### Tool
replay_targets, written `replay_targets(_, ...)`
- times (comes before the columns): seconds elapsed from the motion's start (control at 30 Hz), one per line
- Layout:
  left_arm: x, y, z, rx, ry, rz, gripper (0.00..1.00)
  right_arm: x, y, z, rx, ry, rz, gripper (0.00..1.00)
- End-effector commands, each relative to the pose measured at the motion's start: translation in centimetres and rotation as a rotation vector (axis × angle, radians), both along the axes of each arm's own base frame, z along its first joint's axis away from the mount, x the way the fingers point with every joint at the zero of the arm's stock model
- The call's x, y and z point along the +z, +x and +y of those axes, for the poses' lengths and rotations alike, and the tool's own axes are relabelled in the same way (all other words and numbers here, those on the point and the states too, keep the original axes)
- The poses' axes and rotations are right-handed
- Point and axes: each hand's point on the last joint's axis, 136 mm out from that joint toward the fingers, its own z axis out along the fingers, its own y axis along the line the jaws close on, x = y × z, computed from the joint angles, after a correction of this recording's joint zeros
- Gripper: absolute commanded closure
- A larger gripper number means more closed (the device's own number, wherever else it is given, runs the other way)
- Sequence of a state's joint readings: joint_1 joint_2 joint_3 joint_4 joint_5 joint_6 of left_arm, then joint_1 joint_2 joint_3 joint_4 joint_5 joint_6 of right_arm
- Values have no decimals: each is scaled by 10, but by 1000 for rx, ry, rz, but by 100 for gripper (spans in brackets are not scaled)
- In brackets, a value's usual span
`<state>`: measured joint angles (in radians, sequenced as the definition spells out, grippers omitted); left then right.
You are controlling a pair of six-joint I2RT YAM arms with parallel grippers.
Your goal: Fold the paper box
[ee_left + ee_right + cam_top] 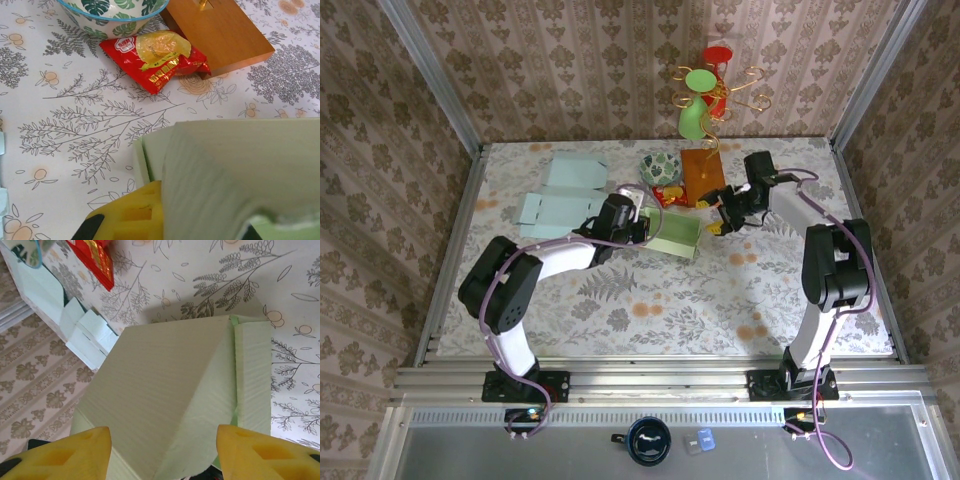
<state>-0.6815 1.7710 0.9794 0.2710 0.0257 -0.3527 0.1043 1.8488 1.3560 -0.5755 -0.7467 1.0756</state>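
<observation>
The jaws of the right gripper are set wide open, with a yellow finger on either side of the pale green paper box and nothing clasped. Those of the left gripper are nearly shut on the card: a single yellow fingertip is seen beneath a raised panel of the box, and the other is hidden by the card. The box is found half-formed near the middle of the table, toward its far edge. It is just short of a red snack packet, a leaf-patterned bowl and a wooden base. Flat pale blue blanks are laid out toward the far left corner.

The risk is judged to lie in the thin card. If the open jaws are closed in the wrong place, a wall could be creased or crushed rather than folded along its score. An uneven push from one side could also slide the box into the packet. A white logo and yellow print are carried on the packet, but no word can be read.
</observation>
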Motion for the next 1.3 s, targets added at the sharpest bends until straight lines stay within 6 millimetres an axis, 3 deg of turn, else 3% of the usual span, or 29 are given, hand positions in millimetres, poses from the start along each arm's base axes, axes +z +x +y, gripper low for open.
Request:
replay_targets(0.0,-20,-21,7,-4,29,90,95,-4,-15,7,59,14,31,44)
replay_targets(0.2,-26,-39,10,-13,24,132,85,-17,-34,8,78,-6,50,48)
replay_targets(0.43,-32,-68,16,-20,-15,210,65,-25,-53,17,106,-32,45,49)
replay_targets(0.7,-15,-97,21,-44,-44,296,48,-19,-59,13,105,-92,-4,45)
replay_targets(0.83,1,-121,19,-74,-96,384,46,-15,-57,13,103,-94,-23,41)
replay_targets(1.0,37,-143,19,-62,-173,440,45,-12,-55,14,103,-93,-36,38)
replay_targets(1.13,76,-142,28,-16,-209,418,45,-8,-53,15,106,-87,-52,36)
replay_targets(1.27,94,-121,57,114,-197,486,47,-8,-53,15,106,-83,-60,34)
